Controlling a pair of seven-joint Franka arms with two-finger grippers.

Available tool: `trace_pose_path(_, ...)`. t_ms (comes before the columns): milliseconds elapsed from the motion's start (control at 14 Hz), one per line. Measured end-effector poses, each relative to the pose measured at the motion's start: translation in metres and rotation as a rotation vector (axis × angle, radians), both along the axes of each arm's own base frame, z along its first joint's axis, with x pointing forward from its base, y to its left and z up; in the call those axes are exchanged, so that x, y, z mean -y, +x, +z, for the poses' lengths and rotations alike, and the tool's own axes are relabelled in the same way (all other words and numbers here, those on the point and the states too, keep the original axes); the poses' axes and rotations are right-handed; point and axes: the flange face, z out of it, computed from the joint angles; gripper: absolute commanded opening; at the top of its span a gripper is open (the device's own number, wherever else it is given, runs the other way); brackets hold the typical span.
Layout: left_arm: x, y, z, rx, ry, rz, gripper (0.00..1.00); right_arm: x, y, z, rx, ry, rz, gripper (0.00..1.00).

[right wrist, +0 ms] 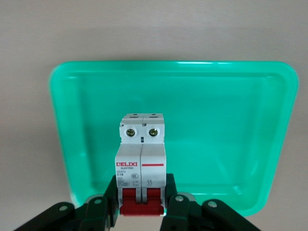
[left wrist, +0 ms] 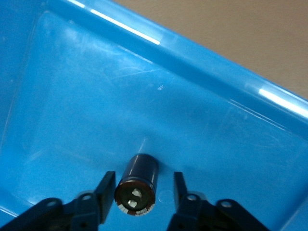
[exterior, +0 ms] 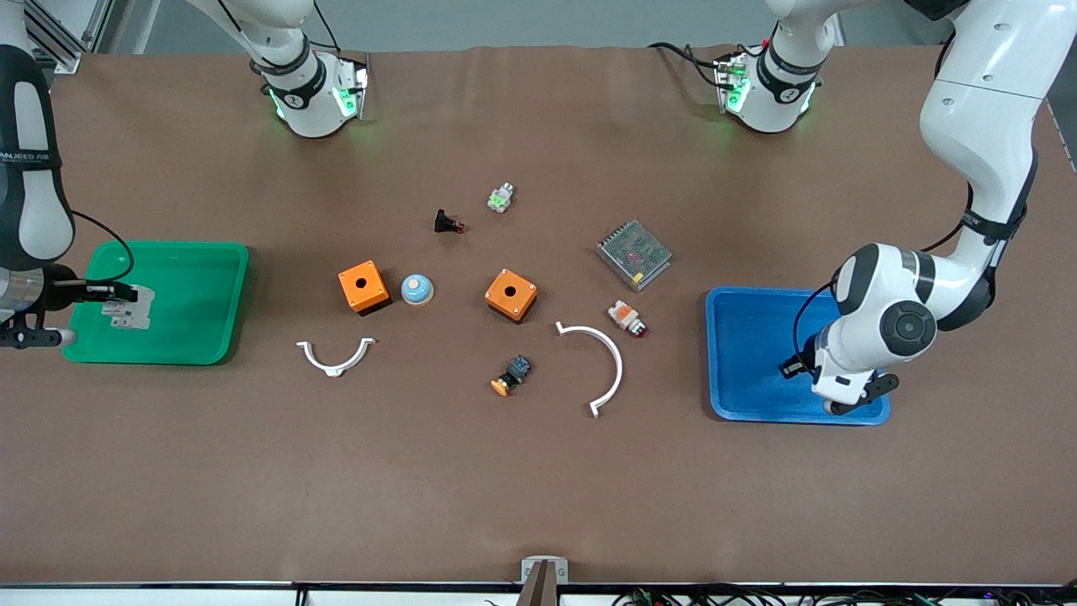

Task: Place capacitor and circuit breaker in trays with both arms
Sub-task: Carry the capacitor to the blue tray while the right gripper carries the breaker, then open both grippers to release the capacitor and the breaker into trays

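Observation:
The capacitor (left wrist: 139, 178), a small black cylinder with two small pale terminals, rests on the floor of the blue tray (left wrist: 72, 96) between the spread fingers of my left gripper (left wrist: 143, 185); there is a gap at one finger. In the front view the left gripper (exterior: 848, 402) is low over the blue tray (exterior: 740, 353), near its middle, and its wrist hides the capacitor. My right gripper (right wrist: 141, 190) is shut on the red end of the white circuit breaker (right wrist: 141, 154) over the green tray (right wrist: 216, 120). The front view shows that gripper (exterior: 109, 293), breaker (exterior: 128, 310) and tray (exterior: 193, 295).
Between the trays lie two orange boxes (exterior: 363, 286) (exterior: 511, 295), a blue-white dome (exterior: 416, 289), a black push-button (exterior: 448, 224), a white-green part (exterior: 501, 199), a mesh-topped metal box (exterior: 634, 254), a white-orange button (exterior: 628, 318), an orange-capped button (exterior: 511, 376) and two white curved pieces (exterior: 335, 355) (exterior: 602, 362).

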Motion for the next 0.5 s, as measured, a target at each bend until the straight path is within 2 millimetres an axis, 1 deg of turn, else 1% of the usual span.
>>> trace_pose_path(71, 0.001, 0.003, 0.009, 0.010, -0.002, -0.047, 1.00, 0.010, -0.008, -0.009, 0.007, -0.012, -0.007, 0.22)
trace_pose_path(143, 0.003, 0.005, 0.026, 0.017, 0.003, -0.097, 1.00, 0.017, -0.015, -0.017, 0.013, -0.017, -0.013, 0.21)
trace_pose_path(214, 0.010, 0.007, 0.050, 0.024, 0.010, -0.142, 1.00, 0.020, -0.022, -0.027, 0.018, -0.017, -0.017, 0.21)
trace_pose_path(286, 0.018, 0.007, 0.080, 0.039, 0.023, -0.173, 1.00, 0.019, -0.028, -0.038, 0.021, -0.016, -0.017, 0.21)
trace_pose_path(357, 0.026, 0.007, 0.115, 0.061, 0.040, -0.204, 1.00, 0.015, -0.033, -0.048, 0.020, -0.014, -0.015, 0.22)
trace_pose_path(500, 0.039, 0.001, 0.182, 0.108, 0.079, -0.264, 1.00, 0.010, -0.041, -0.062, 0.012, -0.008, -0.011, 0.23)
